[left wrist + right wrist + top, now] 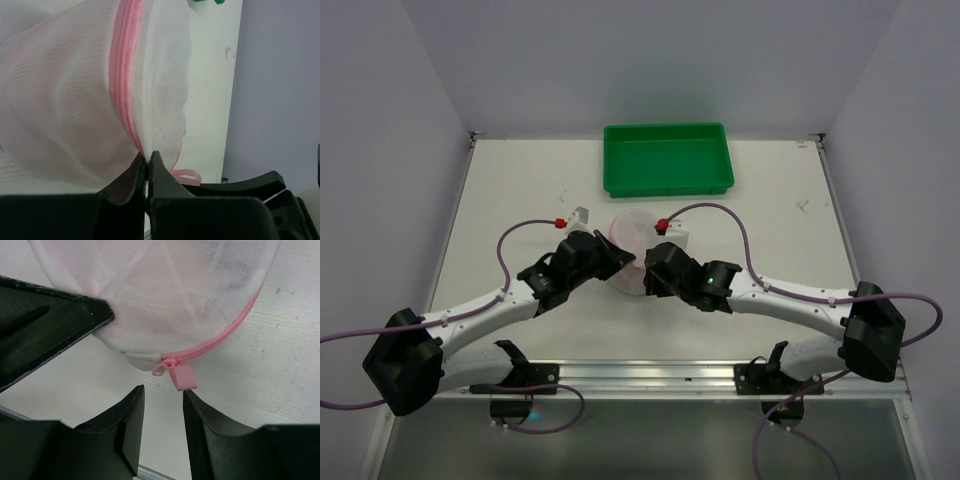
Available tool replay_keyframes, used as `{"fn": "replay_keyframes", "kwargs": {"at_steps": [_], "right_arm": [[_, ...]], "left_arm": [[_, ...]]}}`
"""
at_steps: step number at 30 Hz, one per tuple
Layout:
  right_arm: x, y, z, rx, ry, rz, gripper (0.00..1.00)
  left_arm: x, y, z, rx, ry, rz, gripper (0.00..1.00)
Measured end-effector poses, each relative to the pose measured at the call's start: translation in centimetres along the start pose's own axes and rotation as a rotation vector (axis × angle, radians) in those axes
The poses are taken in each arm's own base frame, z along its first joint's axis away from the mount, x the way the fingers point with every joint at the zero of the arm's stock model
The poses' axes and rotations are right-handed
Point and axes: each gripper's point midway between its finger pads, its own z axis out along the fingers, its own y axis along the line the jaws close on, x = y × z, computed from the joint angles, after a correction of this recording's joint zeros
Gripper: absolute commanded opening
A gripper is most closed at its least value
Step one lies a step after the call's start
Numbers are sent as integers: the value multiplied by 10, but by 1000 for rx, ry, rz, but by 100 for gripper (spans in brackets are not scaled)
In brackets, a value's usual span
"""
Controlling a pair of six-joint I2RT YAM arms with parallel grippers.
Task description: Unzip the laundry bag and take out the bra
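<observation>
The laundry bag sits on the arms' side of the green tray. The left gripper is pinched closed on its zip seam. The right gripper gapes empty just short of the zip pull and is not squarely lined up with that tab. One bag, one tray, one pull.

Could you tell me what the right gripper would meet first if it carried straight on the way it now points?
Probably the pink zipper pull, just ahead of its open fingers, then the laundry bag behind; depth is uncertain.
</observation>
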Motion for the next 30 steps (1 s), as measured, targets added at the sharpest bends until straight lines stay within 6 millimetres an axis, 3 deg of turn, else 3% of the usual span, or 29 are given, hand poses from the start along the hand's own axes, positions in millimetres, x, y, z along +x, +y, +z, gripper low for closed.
{"fn": "replay_keyframes", "kwargs": {"at_steps": [16, 30], "right_arm": [[-13, 4, 13, 70, -32, 11, 34], [-15, -2, 19, 108, -44, 32, 1]], "left_arm": [[0, 0, 0, -1, 0, 0, 0], [-4, 0, -2, -3, -17, -1, 0]]}}
